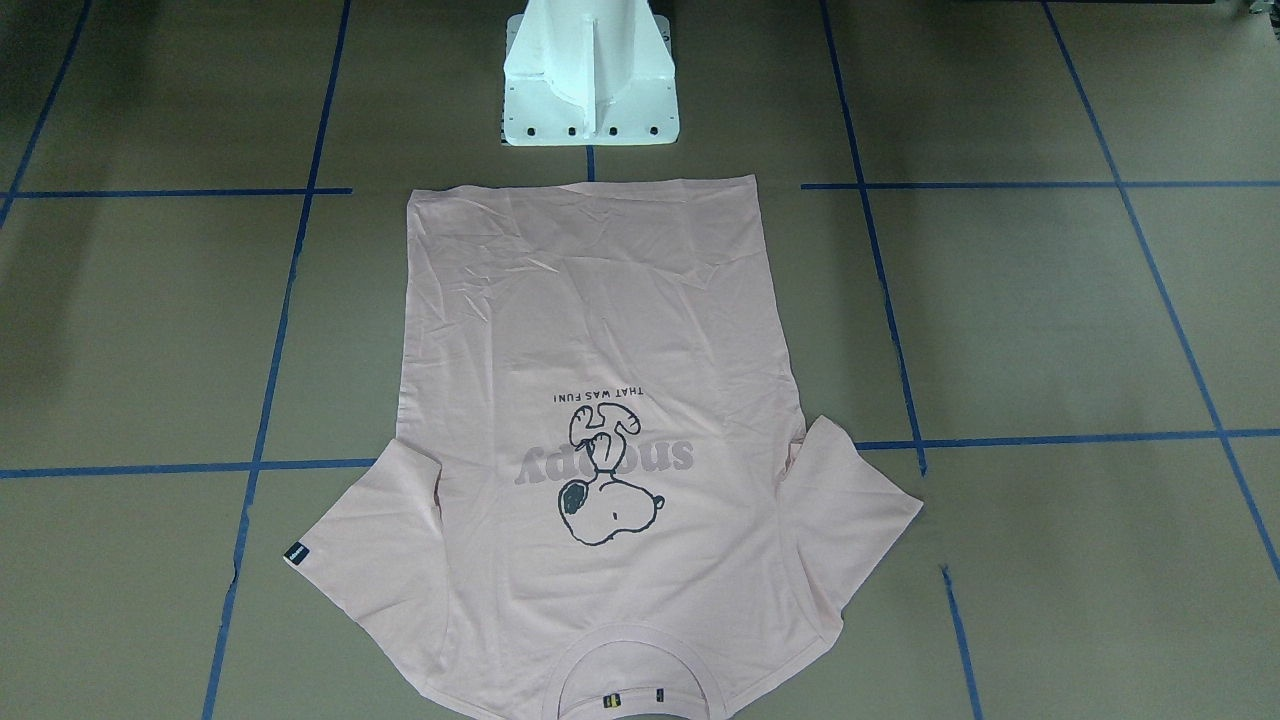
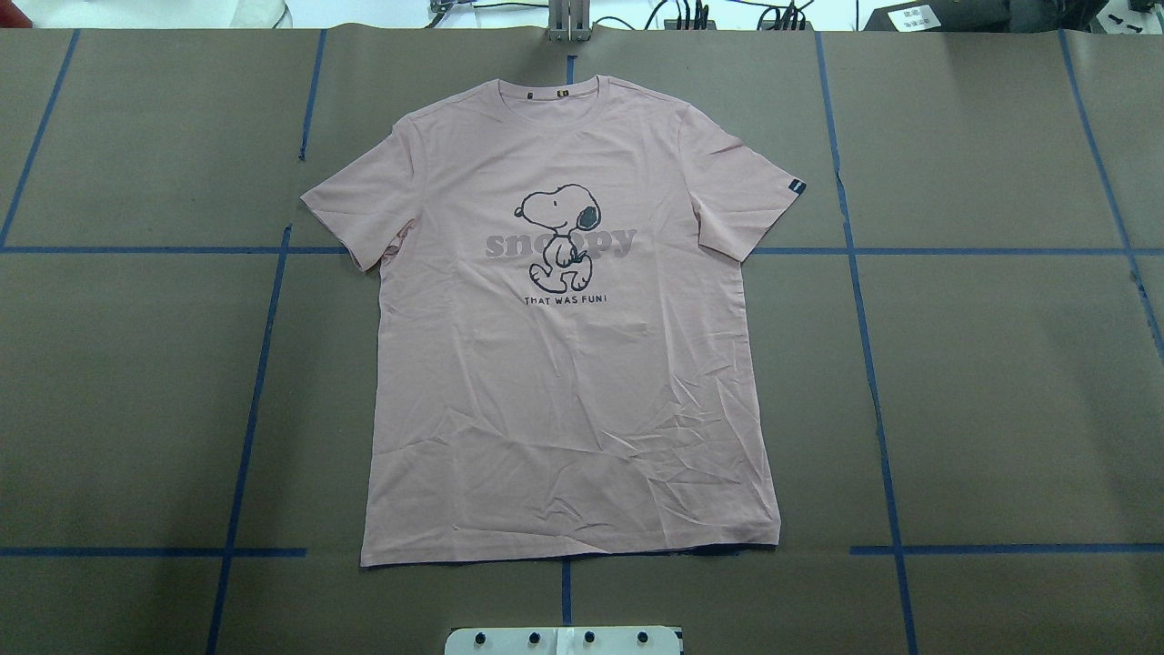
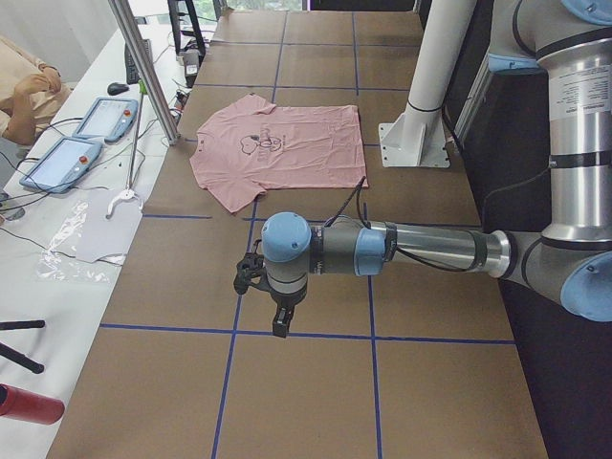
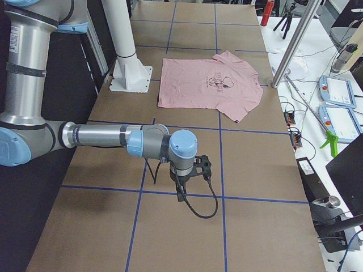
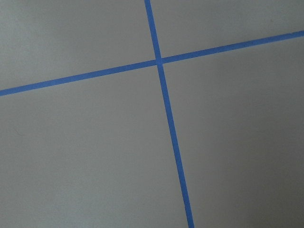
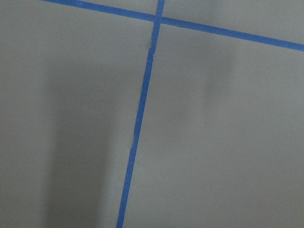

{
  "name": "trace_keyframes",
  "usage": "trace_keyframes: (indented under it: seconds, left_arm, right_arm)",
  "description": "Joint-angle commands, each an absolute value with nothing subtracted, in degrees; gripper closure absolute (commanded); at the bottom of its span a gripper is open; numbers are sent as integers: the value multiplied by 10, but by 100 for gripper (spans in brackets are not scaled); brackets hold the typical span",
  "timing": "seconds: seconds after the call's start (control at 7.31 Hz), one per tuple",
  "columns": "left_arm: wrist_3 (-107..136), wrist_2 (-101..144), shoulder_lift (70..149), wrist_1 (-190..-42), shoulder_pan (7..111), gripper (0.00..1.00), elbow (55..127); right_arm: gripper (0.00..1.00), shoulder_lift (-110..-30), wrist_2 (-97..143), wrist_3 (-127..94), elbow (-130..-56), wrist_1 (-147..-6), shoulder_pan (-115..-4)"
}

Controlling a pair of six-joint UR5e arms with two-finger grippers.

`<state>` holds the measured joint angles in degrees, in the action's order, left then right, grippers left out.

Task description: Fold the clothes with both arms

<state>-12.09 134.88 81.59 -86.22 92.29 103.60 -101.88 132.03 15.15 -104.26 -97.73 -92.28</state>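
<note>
The pale pink T-shirt (image 2: pixel 564 382) lies spread flat on the brown table, Snoopy print up, sleeves out, collar (image 2: pixel 550 89) at the far edge from the robot and hem near the pedestal. No arm shows in the overhead or front-facing views. The left arm (image 3: pixel 421 251) reaches out low over bare table, well short of the T-shirt (image 3: pixel 277 143); its gripper (image 3: pixel 279 325) points down and I cannot tell its state. The right arm (image 4: pixel 102 136) is held the same way at the other end, its gripper (image 4: pixel 181 195) also unreadable. Both wrist views show only table and blue tape.
The white pedestal base (image 1: pixel 588 75) stands just behind the hem. Blue tape lines (image 2: pixel 873 364) grid the table. A side bench holds teach pendants (image 3: pixel 81 139), cables and a metal pole (image 3: pixel 143 67); a person's arm (image 3: pixel 24 91) rests there.
</note>
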Motion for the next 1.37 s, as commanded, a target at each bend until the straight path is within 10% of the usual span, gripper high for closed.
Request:
trace_keyframes:
  seconds: [0.0, 1.23]
  left_arm:
    - [-122, 1333, 819, -861, 922, 0, 1048]
    - [-8, 1316, 961, -1246, 894, 0, 947]
  right_arm:
    - [0, -1013, 1322, 150, -1045, -976, -923]
    - [0, -873, 1441, 43, -963, -826, -909]
